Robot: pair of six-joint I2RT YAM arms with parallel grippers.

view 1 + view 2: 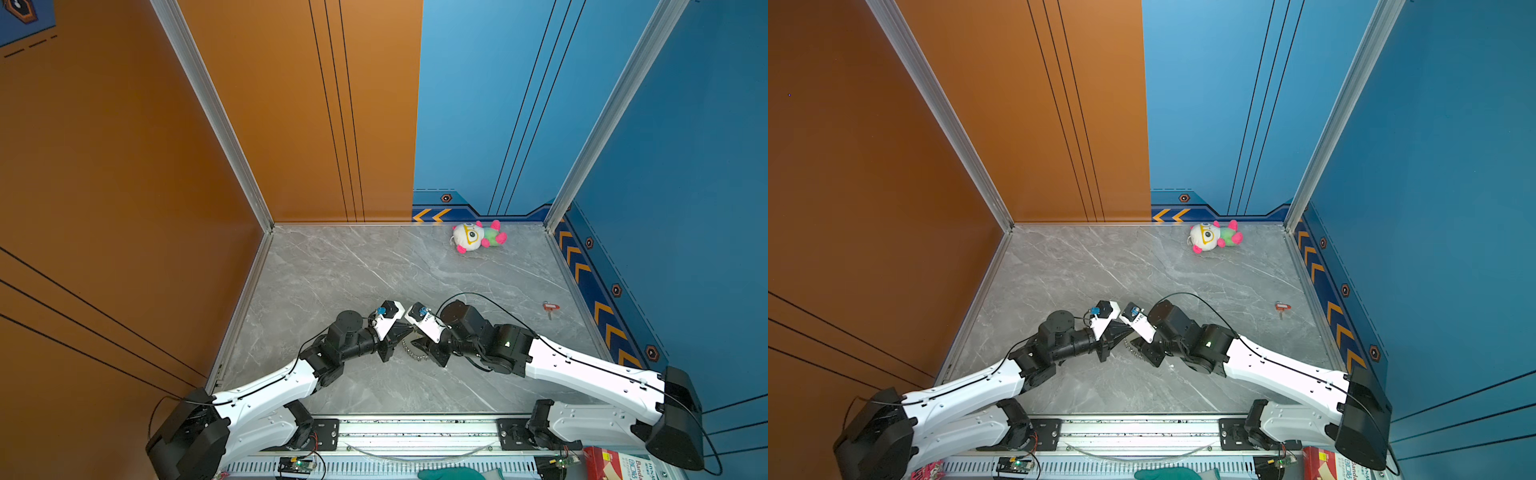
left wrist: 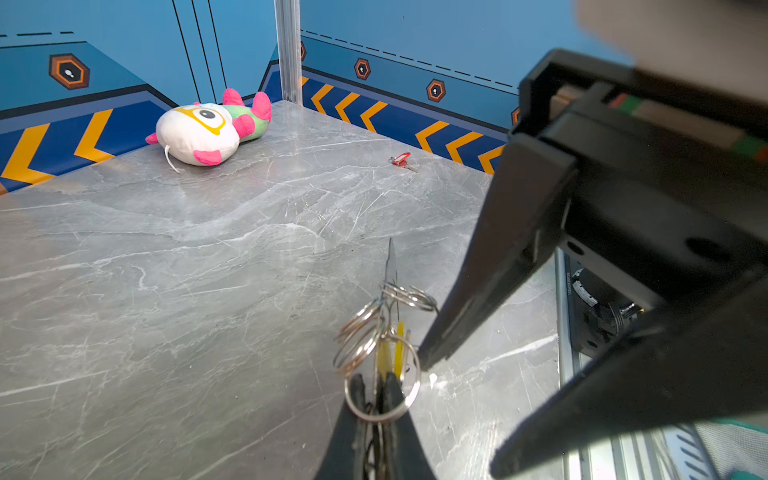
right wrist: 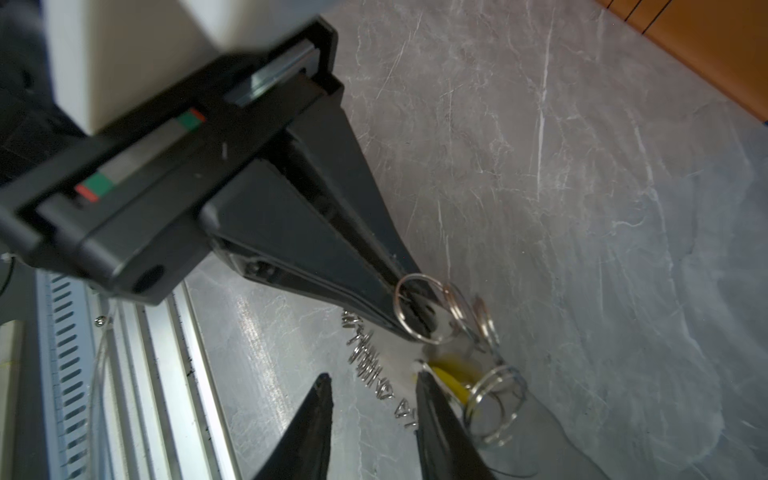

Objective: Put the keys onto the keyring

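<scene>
In both top views my two grippers meet tip to tip at mid-table. My left gripper (image 2: 376, 388) is shut, with one silver ring of the keyring (image 2: 363, 332) looped round its tips and the ring chain (image 3: 374, 361) trailing to the table. The yellow key (image 2: 392, 353) sits among the rings just beyond those tips. My right gripper (image 3: 374, 378) is open above the chain, nothing between its fingers, and the yellow key (image 3: 451, 376) lies against the outer side of one finger (image 3: 436, 415). The red key (image 1: 550, 308) lies alone on the table at the right.
A white, green and pink plush toy (image 1: 478, 237) lies at the back of the marble table (image 1: 332, 270), near the blue wall. Orange and blue walls enclose the table on three sides. A metal rail (image 1: 415, 432) runs along the front edge.
</scene>
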